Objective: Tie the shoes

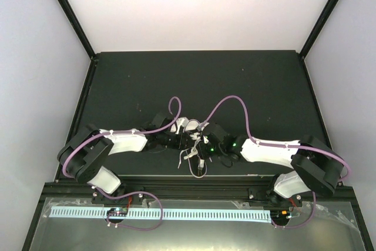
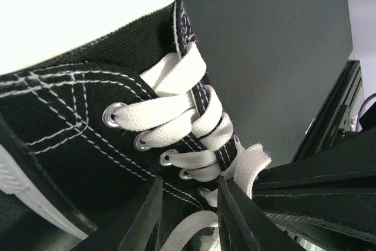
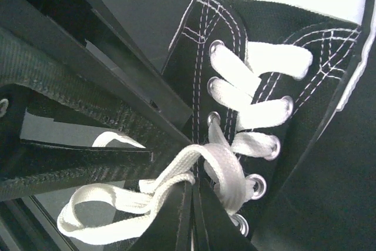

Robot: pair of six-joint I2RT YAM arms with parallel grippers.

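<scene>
Shoe: small black canvas sneaker with a white rubber toe cap (image 1: 183, 125), mid dark tabletop (image 1: 194, 80), between both arms.
Right gripper (image 3: 191, 191): closed, pinching a loop of white flat lace (image 3: 106, 201).
Left gripper (image 2: 190, 183): narrow gap with lace lying in it; I cannot tell whether it is gripping.
Technique: probably forming the knot, so confirm the left pinch, then pull evenly sideways without dragging the sneaker.

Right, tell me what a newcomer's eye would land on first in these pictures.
The black sneaker with bright white laces fills both wrist views; from above it sits toward the near side of the dark table. The right tool is shut, seemingly pinching a loose lace loop, while the left tool, open, straddles another strand. Purple cables arc above it all.
</scene>
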